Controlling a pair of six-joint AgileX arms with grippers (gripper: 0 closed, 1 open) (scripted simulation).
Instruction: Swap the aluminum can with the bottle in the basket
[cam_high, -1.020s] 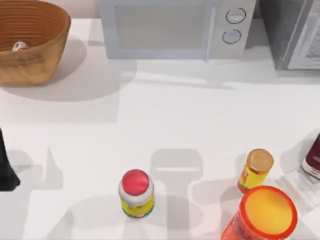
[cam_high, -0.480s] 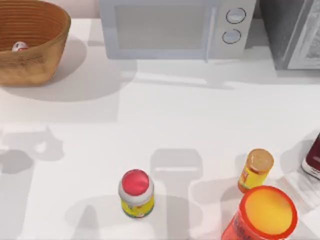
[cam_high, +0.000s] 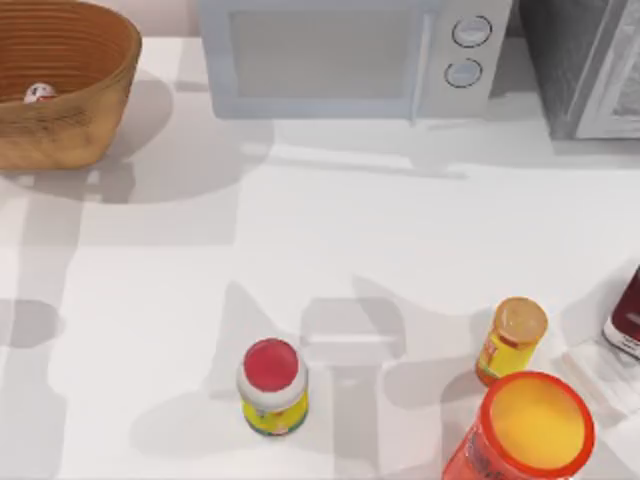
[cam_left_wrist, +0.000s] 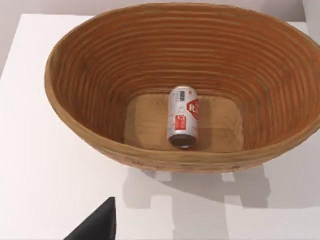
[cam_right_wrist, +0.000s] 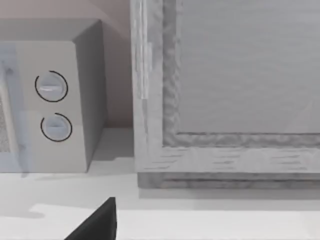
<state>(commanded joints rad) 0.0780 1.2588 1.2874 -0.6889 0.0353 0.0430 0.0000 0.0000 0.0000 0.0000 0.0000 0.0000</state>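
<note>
Table (cam_high: 330, 230) centre: broad bare stretch between the microwave (cam_high: 350, 55) at the back and the jars in front. Red-lidded jar at the front, left of centre. Front right crowded: small orange-lidded jar (cam_high: 511, 340), large orange-lidded jar (cam_high: 528, 428), dark red container (cam_high: 626, 322) at the right edge. Basket (cam_left_wrist: 150, 75) at back left has an open top; the aluminum can (cam_left_wrist: 183, 117) lies on its floor, walls rising around it

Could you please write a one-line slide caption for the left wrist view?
Aluminum can lying on its side inside the wicker basket.
</note>
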